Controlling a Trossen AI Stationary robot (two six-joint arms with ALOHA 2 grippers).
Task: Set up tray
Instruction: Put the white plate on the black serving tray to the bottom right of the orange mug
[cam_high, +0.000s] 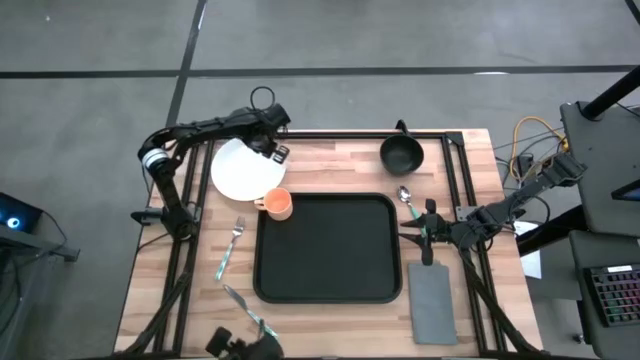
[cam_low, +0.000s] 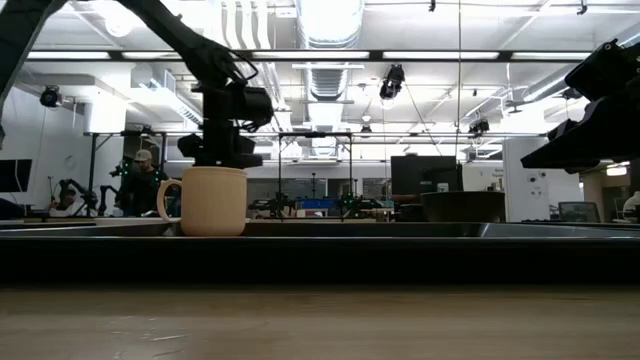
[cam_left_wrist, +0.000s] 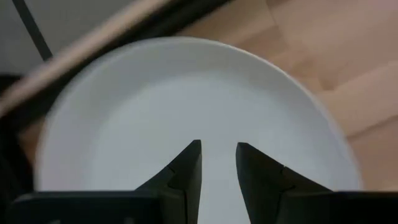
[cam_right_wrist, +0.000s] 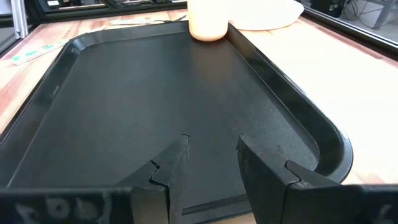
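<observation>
Tray (cam_high: 328, 248) is what you are setting up, and you will find it lying flat at the middle of the wooden surface (cam_high: 150, 270), black, rimmed and with only a mug inside it. Nearest you, at the front edge, a knife (cam_high: 245, 308) lies off the tray's front left corner, and a fork (cam_high: 230, 248) lies a little farther back on the same side. On the tray's right, a flat grey napkin (cam_high: 433, 300) lies lengthwise just beside the rim. Your right tool (cam_high: 425, 232) sits low at the tray's right rim, just behind the napkin, pointing across the tray; its wrist view shows the two dark fingers (cam_right_wrist: 171, 174) standing a narrow gap apart with only the tray floor between them, so it holds nothing. A spoon (cam_high: 408, 200) lies just behind that tool. At the tray's back left corner, an orange mug (cam_high: 276, 204) stands upright, just inside the rim. Behind the mug lies a white plate (cam_high: 245, 168), and your left tool (cam_high: 272, 148) hangs over its back right part, fingers (cam_left_wrist: 186, 174) a narrow gap apart with bare plate showing between them; you cannot tell whether they touch it. Farthest back on the right, a black bowl (cam_high: 401, 153) stands near the surface's back edge.
</observation>
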